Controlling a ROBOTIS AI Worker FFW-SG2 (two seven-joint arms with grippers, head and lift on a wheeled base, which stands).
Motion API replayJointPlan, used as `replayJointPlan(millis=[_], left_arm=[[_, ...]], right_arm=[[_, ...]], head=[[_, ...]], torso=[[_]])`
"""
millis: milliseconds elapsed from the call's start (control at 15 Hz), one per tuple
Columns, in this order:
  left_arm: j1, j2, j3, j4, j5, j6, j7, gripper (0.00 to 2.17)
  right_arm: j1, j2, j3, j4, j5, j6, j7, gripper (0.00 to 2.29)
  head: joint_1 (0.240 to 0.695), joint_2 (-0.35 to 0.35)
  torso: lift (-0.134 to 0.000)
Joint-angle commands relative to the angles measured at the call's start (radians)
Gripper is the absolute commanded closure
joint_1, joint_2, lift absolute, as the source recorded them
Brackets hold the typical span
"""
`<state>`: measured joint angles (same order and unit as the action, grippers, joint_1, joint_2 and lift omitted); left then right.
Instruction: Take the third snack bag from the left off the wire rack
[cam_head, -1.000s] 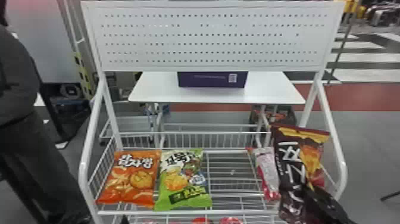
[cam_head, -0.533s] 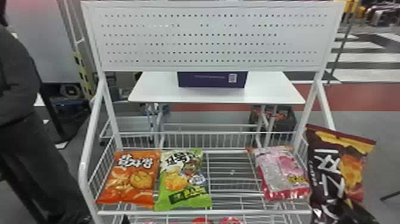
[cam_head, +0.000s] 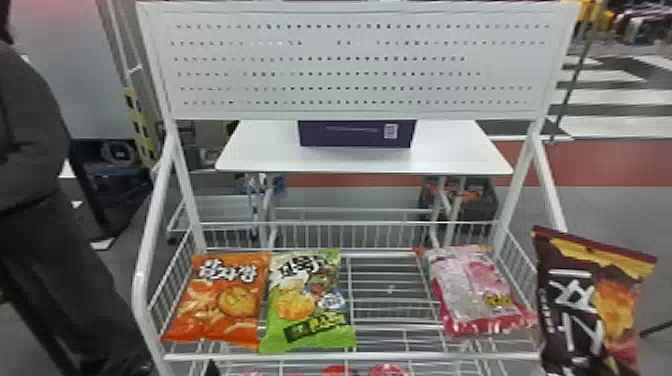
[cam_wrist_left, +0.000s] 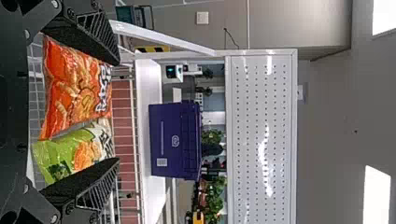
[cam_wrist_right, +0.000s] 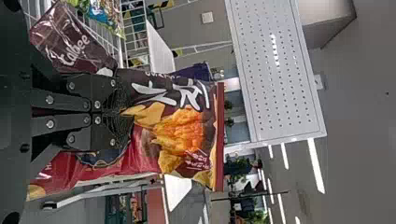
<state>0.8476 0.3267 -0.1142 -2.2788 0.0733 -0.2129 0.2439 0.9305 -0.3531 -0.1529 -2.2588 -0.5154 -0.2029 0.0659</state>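
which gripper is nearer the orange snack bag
Left. The left gripper faces the orange bag; the right gripper holds the dark bag off the right end of the rack.

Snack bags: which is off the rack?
The dark brown snack bag, in the right gripper; orange bag, green bag and pink bag lie on the wire rack.

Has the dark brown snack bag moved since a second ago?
Yes. The dark brown snack bag has shifted toward the robot's right, from in front of the pink bag inside the wire rack to outside its right post.
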Motion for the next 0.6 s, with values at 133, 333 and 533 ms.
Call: replayJointPlan(millis=[133, 333, 533], left_arm=[[0.005, 0.0, -0.001, -0.001, -0.001, -0.002, 0.0, 0.17], [0.01, -0.002, -0.001, -0.004, -0.003, -0.002, 0.0, 0.17], [0.013, -0.003, -0.001, -0.004, -0.006, -0.002, 0.0, 0.17]], right_arm=[[0.005, -0.001, -0.004, -0.005, 0.003, 0.0, 0.0, 2.01], [0.005, -0.001, -0.004, -0.007, 0.006, 0.0, 0.0, 2.01], [0.007, -0.001, -0.004, -0.007, 0.012, 0.0, 0.0, 2.01]], head=[[0.499, 0.0], [0.499, 0.0], [0.499, 0.0]], torso=[[0.0], [0.0], [0.0]])
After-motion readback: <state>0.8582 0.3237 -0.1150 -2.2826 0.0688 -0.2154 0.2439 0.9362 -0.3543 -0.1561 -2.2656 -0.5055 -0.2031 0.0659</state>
